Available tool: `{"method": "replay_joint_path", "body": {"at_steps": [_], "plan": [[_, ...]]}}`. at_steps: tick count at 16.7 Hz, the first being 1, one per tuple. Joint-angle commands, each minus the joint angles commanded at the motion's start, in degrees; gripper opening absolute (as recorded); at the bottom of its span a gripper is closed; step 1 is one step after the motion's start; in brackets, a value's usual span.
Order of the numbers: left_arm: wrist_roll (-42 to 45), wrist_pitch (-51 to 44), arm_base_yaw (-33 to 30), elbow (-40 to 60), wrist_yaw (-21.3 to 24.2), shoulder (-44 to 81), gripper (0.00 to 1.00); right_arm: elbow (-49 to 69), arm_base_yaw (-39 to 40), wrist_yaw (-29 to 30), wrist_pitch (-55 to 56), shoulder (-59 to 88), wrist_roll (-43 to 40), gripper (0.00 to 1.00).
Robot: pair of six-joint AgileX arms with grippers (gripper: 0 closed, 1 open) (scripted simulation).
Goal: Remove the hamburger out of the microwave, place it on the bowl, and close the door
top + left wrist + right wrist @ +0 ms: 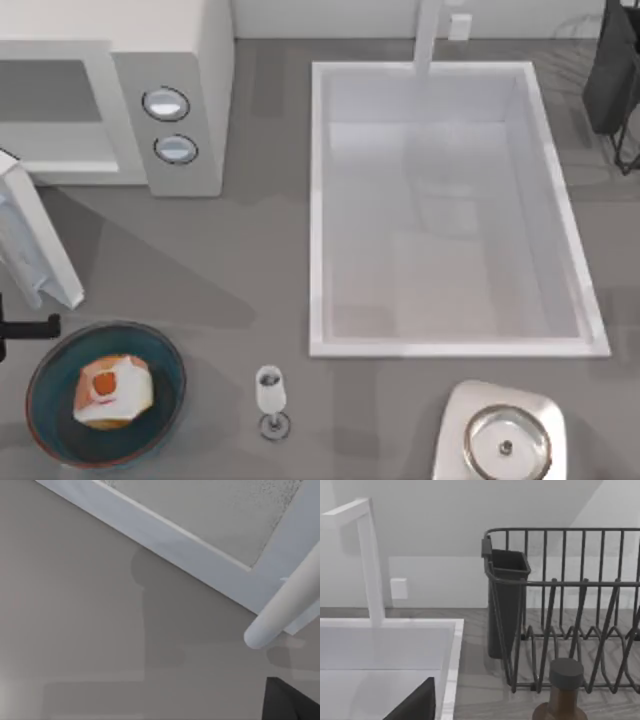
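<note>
The hamburger (112,390) lies inside the deep-blue bowl (45,400) at the front left of the table. The white microwave (190,60) stands at the back left, its grey cavity showing and its two knobs (166,104) facing the front. Its door (35,240) stands swung out at the table's left edge. In the left wrist view the door's white frame (200,565) and its rod-like handle (285,610) are close. My left gripper (25,328) is a dark shape at the left edge, between the door and the bowl. My right gripper (612,75) is parked at the front right.
A white sink (318,200) with a faucet (430,40) takes up the middle. A wine glass (271,398) stands right of the bowl, and a steel dish on a silvery base (506,440) at the front right. A dark dish rack (560,610) and a brown bottle (564,690) are by the right arm.
</note>
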Motion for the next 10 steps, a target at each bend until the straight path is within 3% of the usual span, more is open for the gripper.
{"method": "replay_joint_path", "body": {"at_steps": [6,10], "plan": [[-0.8,0.1,-0.7,0.0,-0.6,-0.2,0.00,0.0,0.0,0.0,0.0,0.0,0.0,1.00],[-1.1,2.9,-1.2,4.4,-0.9,6.5,0.00,0.0,0.0,0.0,0.0,0.0,0.0,1.00]]}}
